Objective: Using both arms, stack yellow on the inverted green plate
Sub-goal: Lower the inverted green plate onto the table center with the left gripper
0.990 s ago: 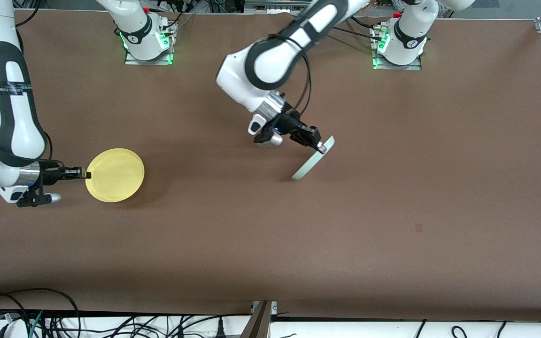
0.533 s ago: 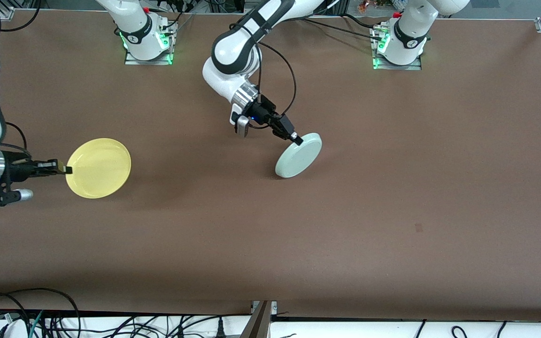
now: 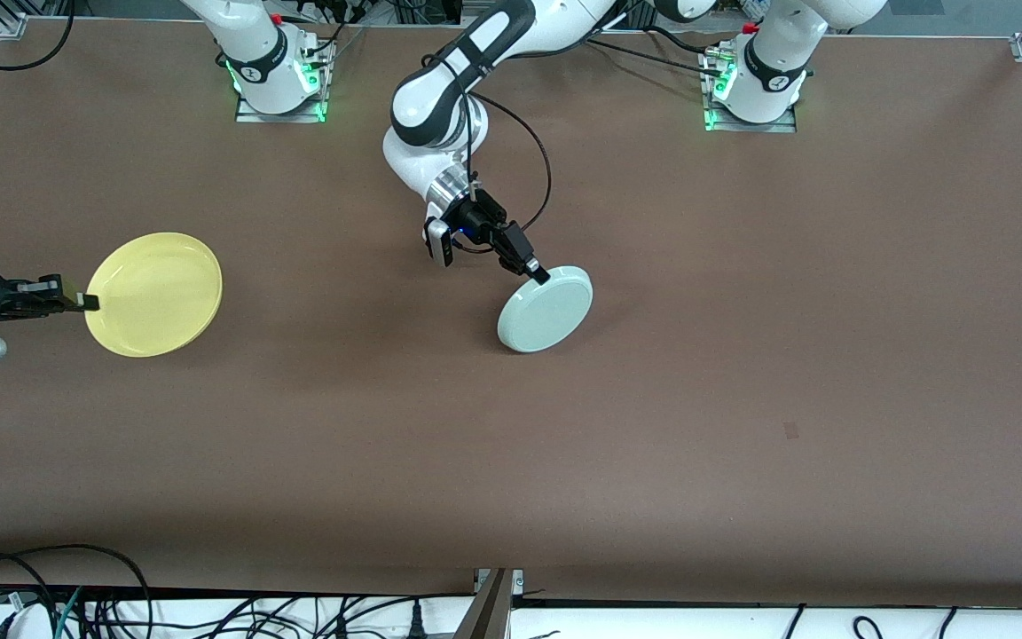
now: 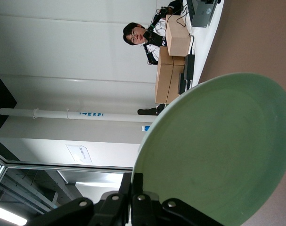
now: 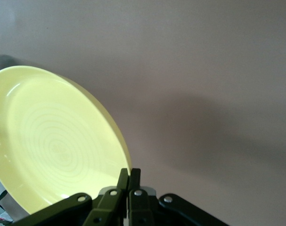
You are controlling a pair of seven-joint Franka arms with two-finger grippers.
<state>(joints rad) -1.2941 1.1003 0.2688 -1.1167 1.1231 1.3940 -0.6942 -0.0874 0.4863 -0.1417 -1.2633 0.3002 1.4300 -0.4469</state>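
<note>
L gripper (image 3: pixel 535 271), clamped on the round pale mint-green plate's (image 3: pixel 546 307) rim over mid-table, has turned it from edge-on to nearly underside-up: inversion almost done. R gripper (image 3: pixel 76 302), pinching the round bright-yellow plate (image 3: pixel 154 294), has lifted it toward the right arm's end.

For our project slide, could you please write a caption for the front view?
Left gripper holds the green plate underside-up mid-table; right gripper holds the yellow plate by its rim.
</note>
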